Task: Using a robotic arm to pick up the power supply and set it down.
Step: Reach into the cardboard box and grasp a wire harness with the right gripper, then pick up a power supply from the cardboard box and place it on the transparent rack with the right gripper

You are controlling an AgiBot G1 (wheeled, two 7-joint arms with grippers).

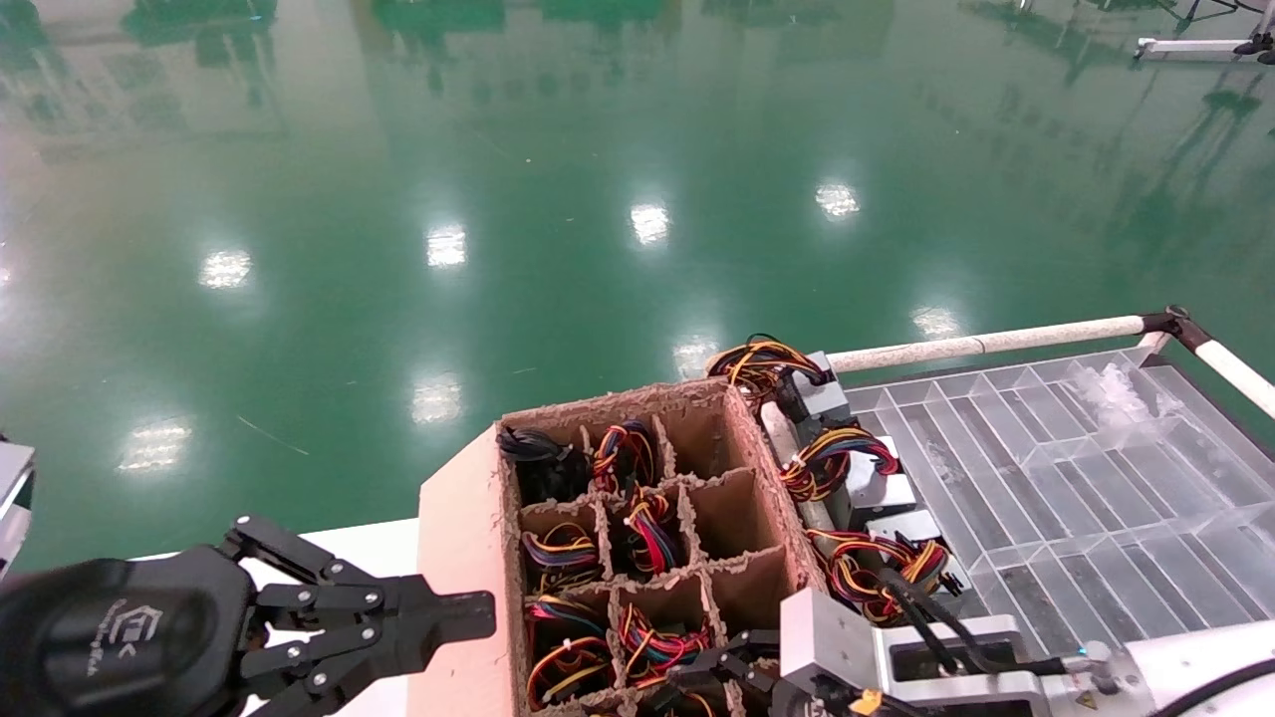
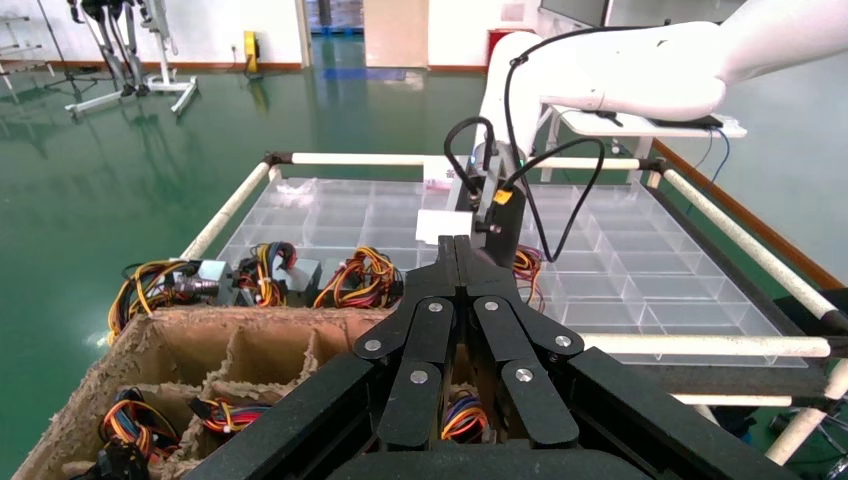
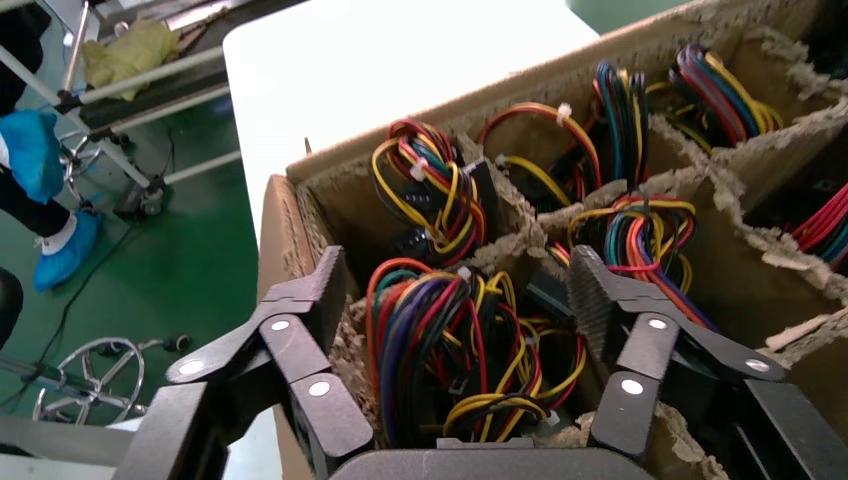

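A brown cardboard divider box (image 1: 460,558) holds several power supplies on end; only their multicoloured wire bundles (image 1: 649,528) show. My right gripper (image 3: 460,300) is open over the cell at the box's near side. Its fingers (image 3: 597,300) stand on either side of one power supply's wire bundle (image 3: 450,345) without touching it. In the head view that gripper (image 1: 722,672) sits at the bottom edge. Several more grey power supplies (image 1: 877,493) lie in a row beside the box. My left gripper (image 1: 483,612) hangs shut and empty left of the box.
A clear plastic divider tray (image 1: 1076,468) lies right of the box, framed by a white rail (image 1: 986,344). The cells on the box's right side (image 1: 732,508) hold nothing. A white tabletop (image 1: 369,548) carries the box. Green floor lies beyond.
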